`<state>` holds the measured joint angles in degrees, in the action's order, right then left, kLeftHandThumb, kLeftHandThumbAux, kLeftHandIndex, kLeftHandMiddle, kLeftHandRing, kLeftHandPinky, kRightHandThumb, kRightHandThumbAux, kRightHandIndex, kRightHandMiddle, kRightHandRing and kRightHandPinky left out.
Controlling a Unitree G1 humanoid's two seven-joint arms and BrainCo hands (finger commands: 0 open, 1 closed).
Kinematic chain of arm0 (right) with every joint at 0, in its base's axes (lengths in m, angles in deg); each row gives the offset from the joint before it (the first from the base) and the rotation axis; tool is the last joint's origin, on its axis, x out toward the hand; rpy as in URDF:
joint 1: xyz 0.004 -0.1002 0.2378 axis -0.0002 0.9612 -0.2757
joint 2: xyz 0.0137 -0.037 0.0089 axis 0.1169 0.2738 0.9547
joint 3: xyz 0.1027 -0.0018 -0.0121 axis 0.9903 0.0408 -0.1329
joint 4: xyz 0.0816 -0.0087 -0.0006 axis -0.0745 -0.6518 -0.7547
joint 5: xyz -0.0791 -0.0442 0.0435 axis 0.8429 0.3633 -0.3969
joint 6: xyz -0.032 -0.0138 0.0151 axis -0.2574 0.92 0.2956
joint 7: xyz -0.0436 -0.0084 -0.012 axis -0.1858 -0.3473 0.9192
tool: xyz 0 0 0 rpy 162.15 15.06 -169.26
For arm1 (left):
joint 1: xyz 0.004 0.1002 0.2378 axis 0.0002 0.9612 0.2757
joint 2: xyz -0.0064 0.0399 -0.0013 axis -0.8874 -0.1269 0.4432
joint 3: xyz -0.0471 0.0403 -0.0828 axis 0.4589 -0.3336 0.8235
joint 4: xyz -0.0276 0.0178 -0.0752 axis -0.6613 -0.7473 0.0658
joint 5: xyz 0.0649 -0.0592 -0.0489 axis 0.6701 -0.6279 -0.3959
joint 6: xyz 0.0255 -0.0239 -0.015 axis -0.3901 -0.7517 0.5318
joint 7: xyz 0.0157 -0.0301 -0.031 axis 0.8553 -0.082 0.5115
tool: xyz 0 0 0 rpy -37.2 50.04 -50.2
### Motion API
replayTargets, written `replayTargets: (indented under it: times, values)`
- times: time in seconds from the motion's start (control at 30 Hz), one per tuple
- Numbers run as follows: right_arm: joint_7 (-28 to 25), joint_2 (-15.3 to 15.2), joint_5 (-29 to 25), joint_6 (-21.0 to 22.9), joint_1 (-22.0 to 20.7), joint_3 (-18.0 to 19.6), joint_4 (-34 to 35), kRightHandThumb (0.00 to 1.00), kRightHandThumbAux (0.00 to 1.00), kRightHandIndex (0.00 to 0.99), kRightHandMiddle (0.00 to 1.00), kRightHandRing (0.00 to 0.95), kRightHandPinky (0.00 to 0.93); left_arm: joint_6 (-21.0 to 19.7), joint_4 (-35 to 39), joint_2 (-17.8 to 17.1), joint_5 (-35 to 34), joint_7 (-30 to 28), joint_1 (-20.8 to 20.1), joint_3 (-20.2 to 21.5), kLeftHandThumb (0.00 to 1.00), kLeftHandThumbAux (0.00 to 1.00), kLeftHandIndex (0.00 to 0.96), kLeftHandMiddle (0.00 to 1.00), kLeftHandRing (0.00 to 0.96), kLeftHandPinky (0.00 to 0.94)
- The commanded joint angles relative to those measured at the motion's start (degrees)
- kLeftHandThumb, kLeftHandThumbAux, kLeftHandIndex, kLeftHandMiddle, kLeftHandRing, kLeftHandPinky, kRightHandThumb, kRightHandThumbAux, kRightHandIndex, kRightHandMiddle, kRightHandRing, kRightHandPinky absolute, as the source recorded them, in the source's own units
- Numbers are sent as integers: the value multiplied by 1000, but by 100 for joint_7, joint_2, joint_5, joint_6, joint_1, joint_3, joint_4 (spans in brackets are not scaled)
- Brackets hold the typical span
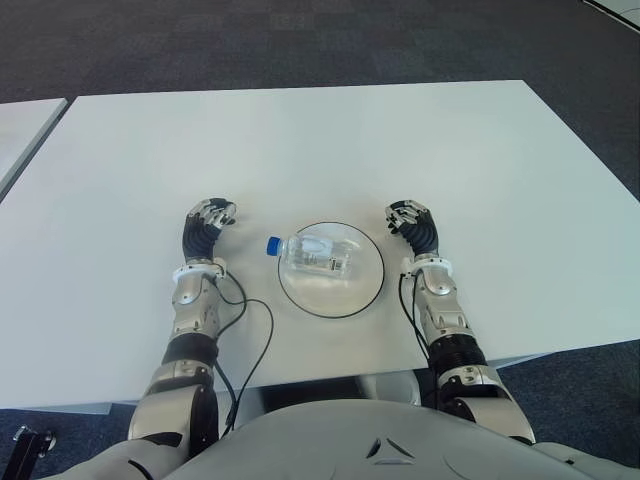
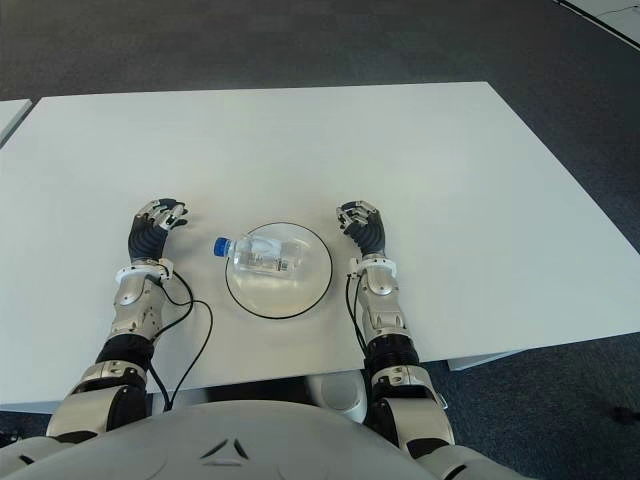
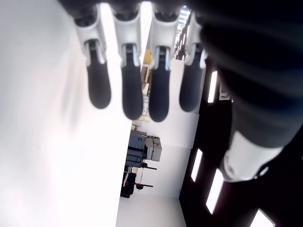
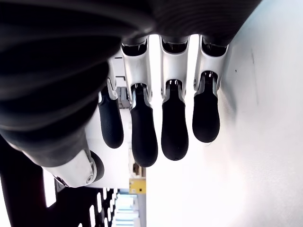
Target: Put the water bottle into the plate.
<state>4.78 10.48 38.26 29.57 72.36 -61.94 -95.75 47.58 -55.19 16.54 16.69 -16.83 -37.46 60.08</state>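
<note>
A clear water bottle [image 1: 315, 255] with a blue cap [image 1: 273, 245] lies on its side in the round glass plate [image 1: 358, 285], its cap end reaching over the plate's left rim. My left hand [image 1: 210, 220] shows just left of the plate on the white table [image 1: 300, 150], and my right hand [image 1: 410, 220] just right of it. Neither hand touches the bottle. In the left wrist view the fingers [image 3: 128, 94] hang loosely with nothing between them. The right wrist view shows the same for its fingers [image 4: 173, 127].
A black cable [image 1: 255, 340] loops on the table beside my left forearm. The corner of another white table [image 1: 20, 120] stands at the far left. Dark carpet [image 1: 300, 40] surrounds the table.
</note>
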Motion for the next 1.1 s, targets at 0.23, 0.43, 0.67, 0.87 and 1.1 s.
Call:
replayTargets:
  times: [0.23, 0.43, 0.67, 0.87, 1.1]
  values:
    - [-40, 12, -54, 383, 341, 38, -136, 707, 729, 434, 630, 623, 621, -660, -207, 196, 101, -114, 498, -162, 706, 723, 420, 425, 419, 422]
    - [-40, 2, -59, 410, 370, 53, -81, 706, 729, 434, 629, 620, 611, -605, -160, 200, 187, -142, 529, -237, 706, 723, 420, 420, 413, 417]
    - [-102, -28, -90, 328, 403, 69, -60, 706, 728, 434, 625, 609, 599, -504, -44, 229, 247, -127, 589, -326, 701, 725, 418, 413, 408, 402]
    - [-159, -58, -90, 305, 450, 65, 34, 706, 728, 434, 631, 618, 614, -416, 49, 292, 221, -150, 642, -319, 699, 724, 418, 417, 414, 405]
    - [-178, -62, -79, 336, 511, 45, 161, 706, 728, 434, 631, 620, 619, -334, 183, 324, 263, -163, 717, -349, 699, 723, 417, 415, 415, 409]
